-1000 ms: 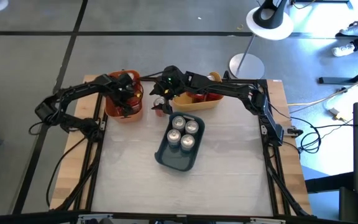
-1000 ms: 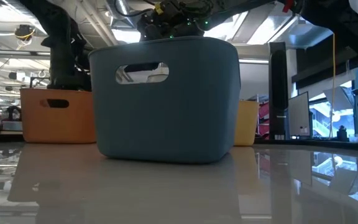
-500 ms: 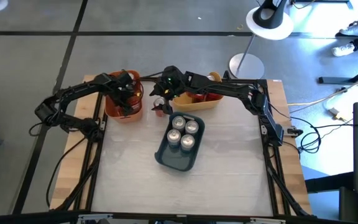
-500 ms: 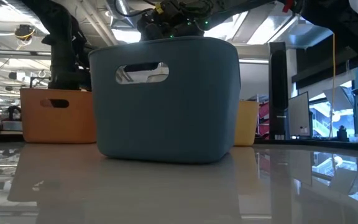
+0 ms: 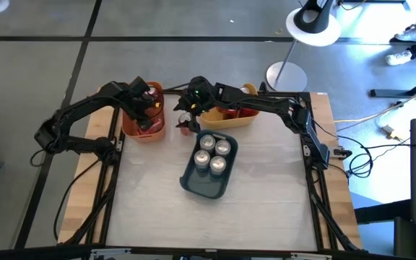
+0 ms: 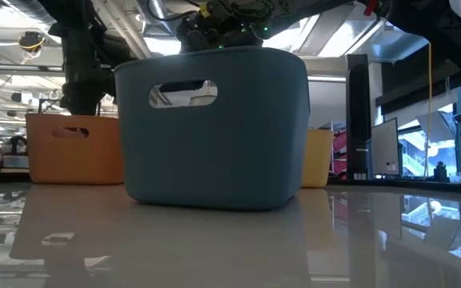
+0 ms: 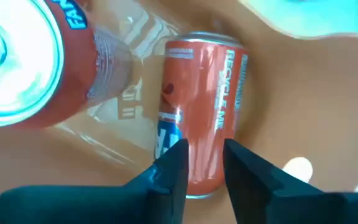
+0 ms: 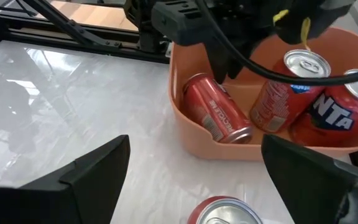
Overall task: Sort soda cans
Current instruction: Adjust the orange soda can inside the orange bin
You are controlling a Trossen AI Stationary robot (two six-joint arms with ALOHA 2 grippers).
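My left gripper [image 7: 205, 158] [image 5: 144, 101] is inside the orange bin [image 5: 146, 130], its fingers a narrow gap apart. It hangs just above a red soda can [image 7: 201, 118] [image 8: 219, 118] that lies on its side on the bin floor. Two more red cans [image 8: 291, 87] stand upright in that bin. My right gripper [image 8: 194, 143] [image 5: 186, 115] is wide open. Its fingers hang well above an upright red can [image 8: 222, 211] [image 5: 186, 124] on the table between the orange and yellow bins. Several silver-topped cans [image 5: 213, 153] stand in the blue-grey bin [image 5: 206, 186].
The yellow bin [image 5: 230, 119] sits at the far edge beside the right arm and holds something red. In the low view the blue-grey bin [image 6: 214, 128] blocks the middle, with the orange bin [image 6: 74, 156] and yellow bin [image 6: 318, 156] behind it. The near half of the table is bare.
My left arm has risen a little over the orange bin. My right arm and all the cans have kept still.
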